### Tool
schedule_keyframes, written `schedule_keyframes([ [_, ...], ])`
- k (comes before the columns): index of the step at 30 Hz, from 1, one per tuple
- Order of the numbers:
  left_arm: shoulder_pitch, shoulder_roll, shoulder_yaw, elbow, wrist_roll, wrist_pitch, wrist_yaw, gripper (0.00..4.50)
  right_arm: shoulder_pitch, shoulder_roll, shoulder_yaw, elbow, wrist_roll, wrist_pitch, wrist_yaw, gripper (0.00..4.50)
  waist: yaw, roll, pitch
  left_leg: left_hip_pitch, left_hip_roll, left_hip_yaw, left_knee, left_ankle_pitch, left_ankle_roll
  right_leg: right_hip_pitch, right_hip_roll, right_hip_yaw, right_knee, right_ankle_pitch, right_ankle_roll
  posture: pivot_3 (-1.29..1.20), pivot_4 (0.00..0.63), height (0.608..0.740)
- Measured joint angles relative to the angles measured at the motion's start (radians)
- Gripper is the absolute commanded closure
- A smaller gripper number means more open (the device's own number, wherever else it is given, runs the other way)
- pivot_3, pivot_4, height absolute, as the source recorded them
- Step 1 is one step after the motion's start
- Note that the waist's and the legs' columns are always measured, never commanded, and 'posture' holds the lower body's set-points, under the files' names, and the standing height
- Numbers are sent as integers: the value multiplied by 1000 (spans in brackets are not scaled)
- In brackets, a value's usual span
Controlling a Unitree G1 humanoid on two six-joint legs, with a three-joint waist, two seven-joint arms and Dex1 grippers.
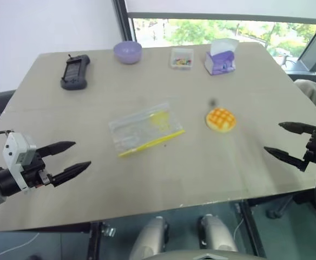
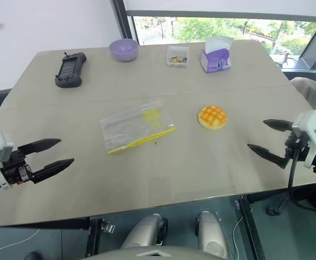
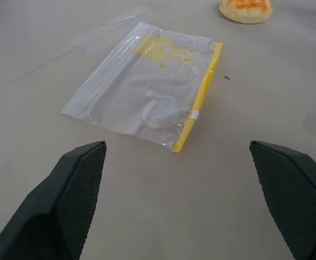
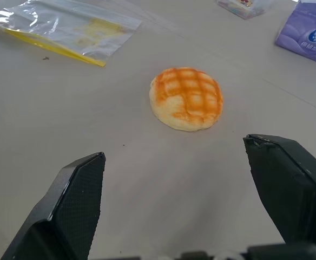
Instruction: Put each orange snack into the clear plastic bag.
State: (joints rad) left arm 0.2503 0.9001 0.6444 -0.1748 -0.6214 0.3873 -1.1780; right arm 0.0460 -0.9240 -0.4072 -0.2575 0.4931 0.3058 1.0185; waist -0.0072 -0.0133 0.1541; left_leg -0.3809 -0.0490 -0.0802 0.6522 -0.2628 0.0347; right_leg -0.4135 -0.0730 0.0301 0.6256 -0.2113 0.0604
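The beige table [image 1: 212,173] is filling mid-frame. The clear plastic bag [image 1: 145,129] is lying flat at centre, the orange snack [image 1: 221,119] resting right of it, apart. The left gripper [image 1: 70,157] at lower left and the right gripper [image 1: 280,139] at right edge are hovering wide, empty.

Beige table [image 1: 244,162] carried flat clear plastic bag [image 1: 145,129] at centre, orange snack [image 1: 221,119] at 3 o'clock of bag. Along 12 o'clock edge sat black handheld device [image 1: 74,71], purple bowl [image 1: 127,52], candy box [image 1: 181,58], tissue pack [image 1: 221,56].
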Motion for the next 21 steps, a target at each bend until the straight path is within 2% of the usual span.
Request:
schedule_keyframes([
  [5,-22,-12,-6,-37,-18,32,44,0,-71,13,50,21,-12,-9,-3,28,-3,0,0,0,0,0,0,0,0,0,0,0,0,0,0,0,150,740],
  [16,-56,-54,-10,-70,-48,74,141,0,-126,31,98,41,-20,-12,-8,28,-1,1,1,0,0,0,0,0,0,0,0,0,0,1,2,0,150,740],
  [19,-74,-62,-11,-70,-50,98,201,0,-138,37,103,40,-22,-12,-17,28,-1,1,1,0,0,-1,0,0,0,0,0,-1,0,1,2,0,150,740],
  [21,-114,-75,-9,-71,-91,190,290,0,-148,43,119,36,-23,-12,-21,28,-1,1,1,0,0,-1,0,0,0,0,0,-1,0,2,3,0,150,740],
])
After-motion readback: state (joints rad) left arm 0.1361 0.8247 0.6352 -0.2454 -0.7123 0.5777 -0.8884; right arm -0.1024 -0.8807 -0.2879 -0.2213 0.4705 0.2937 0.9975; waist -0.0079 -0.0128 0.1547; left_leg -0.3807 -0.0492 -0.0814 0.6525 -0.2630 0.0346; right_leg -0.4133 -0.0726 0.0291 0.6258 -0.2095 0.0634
